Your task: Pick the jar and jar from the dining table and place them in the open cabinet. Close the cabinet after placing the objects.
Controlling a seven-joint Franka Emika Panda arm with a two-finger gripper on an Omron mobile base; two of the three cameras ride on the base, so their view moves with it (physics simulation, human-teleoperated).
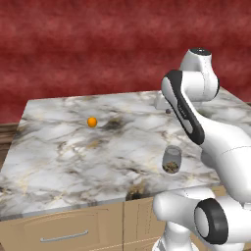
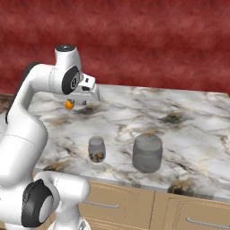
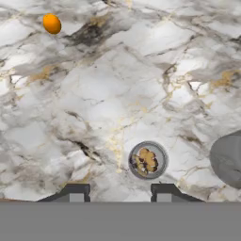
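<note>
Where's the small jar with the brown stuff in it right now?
The small jar stands upright near the front edge of the dining table, just left of the larger grey jar in the right base view, apart from it.

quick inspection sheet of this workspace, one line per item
surface: dining table, marble top, wooden drawer fronts below
job's things: small jar with brown contents and larger grey jar, both upright near the front edge, apart from each other
clutter: orange ball further back on the marble
grippers: gripper above the table, jaws apart, holding nothing; small jar just ahead of the fingertips in the hand view
cables: nothing seen
surroundings: red wall behind the table; cabinet drawers beneath the marble top
</note>
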